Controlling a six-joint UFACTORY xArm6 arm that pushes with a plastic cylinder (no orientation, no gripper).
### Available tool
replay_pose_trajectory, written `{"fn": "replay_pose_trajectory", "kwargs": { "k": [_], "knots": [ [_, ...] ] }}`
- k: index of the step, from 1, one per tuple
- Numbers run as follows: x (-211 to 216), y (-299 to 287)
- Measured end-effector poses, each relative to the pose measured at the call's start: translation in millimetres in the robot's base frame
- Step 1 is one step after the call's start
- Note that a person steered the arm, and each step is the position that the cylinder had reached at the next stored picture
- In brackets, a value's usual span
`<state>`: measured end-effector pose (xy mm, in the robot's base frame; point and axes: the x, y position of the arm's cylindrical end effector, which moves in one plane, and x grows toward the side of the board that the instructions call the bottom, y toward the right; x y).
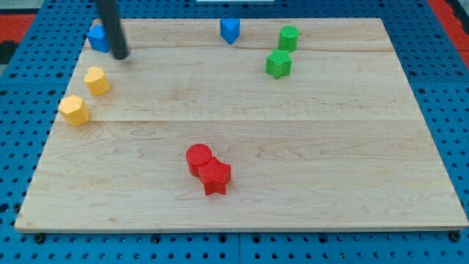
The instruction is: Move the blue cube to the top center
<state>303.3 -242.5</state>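
The blue cube sits at the top left corner of the wooden board, partly hidden behind my rod. My tip rests on the board just to the right of and slightly below the cube, touching or nearly touching it. A second blue block, a wedge-like shape, stands at the top centre of the board.
Two yellow blocks lie along the left side below the cube. A green cylinder and a green star-like block are at the upper right. A red cylinder and a red star block touch at lower centre.
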Motion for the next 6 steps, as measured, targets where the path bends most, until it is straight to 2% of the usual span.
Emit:
{"fn": "replay_pose_trajectory", "kwargs": {
  "k": [1, 3, 5, 6],
  "knots": [
    [-5.0, -61.1],
    [-51.6, -2.6],
    [-69.6, -58.6],
    [-83.8, 28.7]
  ]
}}
